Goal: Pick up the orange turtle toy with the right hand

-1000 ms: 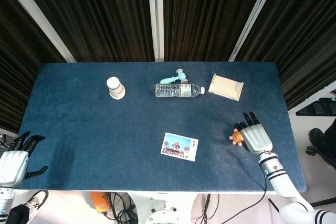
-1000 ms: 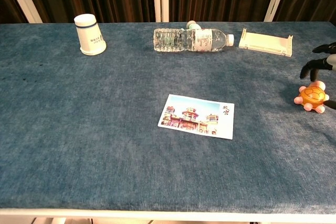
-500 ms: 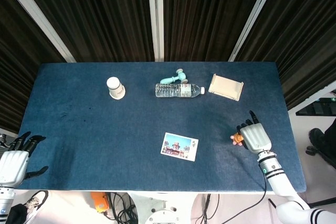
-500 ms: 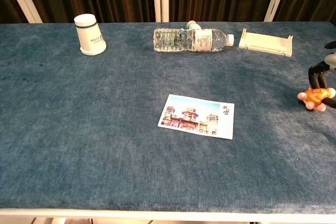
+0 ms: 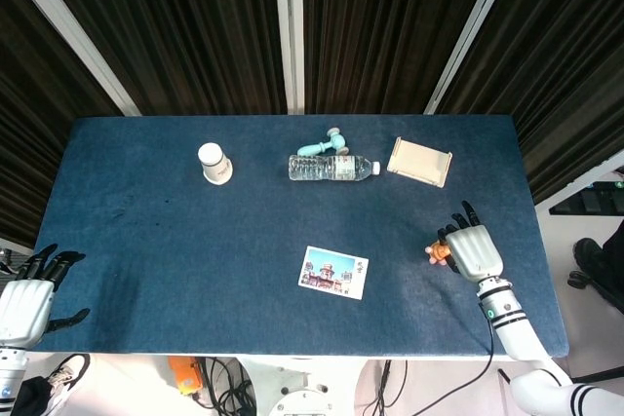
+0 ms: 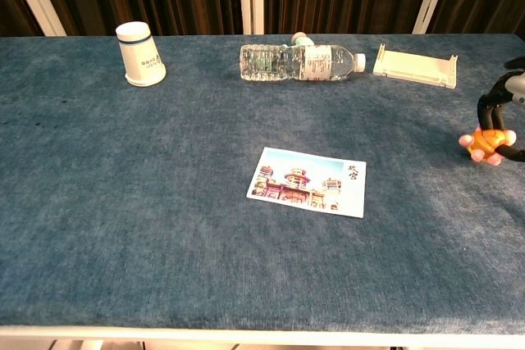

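Observation:
The orange turtle toy (image 6: 487, 144) hangs a little above the blue table near its right edge, and my right hand (image 6: 502, 112) grips it between black fingers. From above, much of the turtle toy (image 5: 441, 252) shows at the left of my right hand (image 5: 468, 248), which covers the rest. My left hand (image 5: 27, 297) is off the table's front left corner, fingers spread, holding nothing.
A postcard (image 6: 308, 180) lies mid-table. At the back are a white paper cup (image 6: 140, 54), a lying water bottle (image 6: 299, 62) with a teal toy (image 5: 322, 145) behind it, and a beige tray (image 6: 414, 66).
My right hand closed its fingers around the turtle toy and raised it slightly off the cloth. The left hand stayed still.

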Robot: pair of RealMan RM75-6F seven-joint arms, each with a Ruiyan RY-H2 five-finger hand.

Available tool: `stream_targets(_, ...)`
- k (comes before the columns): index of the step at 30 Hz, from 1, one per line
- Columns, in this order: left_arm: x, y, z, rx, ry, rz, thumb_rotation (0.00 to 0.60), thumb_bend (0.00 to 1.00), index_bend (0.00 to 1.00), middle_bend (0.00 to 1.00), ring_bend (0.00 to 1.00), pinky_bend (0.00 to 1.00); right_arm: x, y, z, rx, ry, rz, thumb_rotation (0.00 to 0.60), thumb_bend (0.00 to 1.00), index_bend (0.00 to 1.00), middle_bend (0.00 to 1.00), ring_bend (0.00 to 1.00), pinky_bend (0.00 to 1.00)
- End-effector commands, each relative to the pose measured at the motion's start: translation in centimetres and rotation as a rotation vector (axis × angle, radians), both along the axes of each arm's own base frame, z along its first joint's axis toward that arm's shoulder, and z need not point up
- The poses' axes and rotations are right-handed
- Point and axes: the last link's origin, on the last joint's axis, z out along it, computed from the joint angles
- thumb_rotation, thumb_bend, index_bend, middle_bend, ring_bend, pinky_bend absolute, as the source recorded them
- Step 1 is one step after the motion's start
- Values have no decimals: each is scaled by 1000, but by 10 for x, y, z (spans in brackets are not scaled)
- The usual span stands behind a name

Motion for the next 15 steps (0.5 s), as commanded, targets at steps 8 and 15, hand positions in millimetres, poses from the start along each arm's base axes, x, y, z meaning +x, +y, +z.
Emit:
stream_targets(8,-1,0,0,-2,-1,5,600,34,215,179,49,152,4,0,9,16,20,-34,600,70,0,99,0,0)
stream_targets(15,-2,-1,0,-2,0,7,600,34,214,179,49,152,3,1,0,38,40,-51,600,119,169,275,0,0)
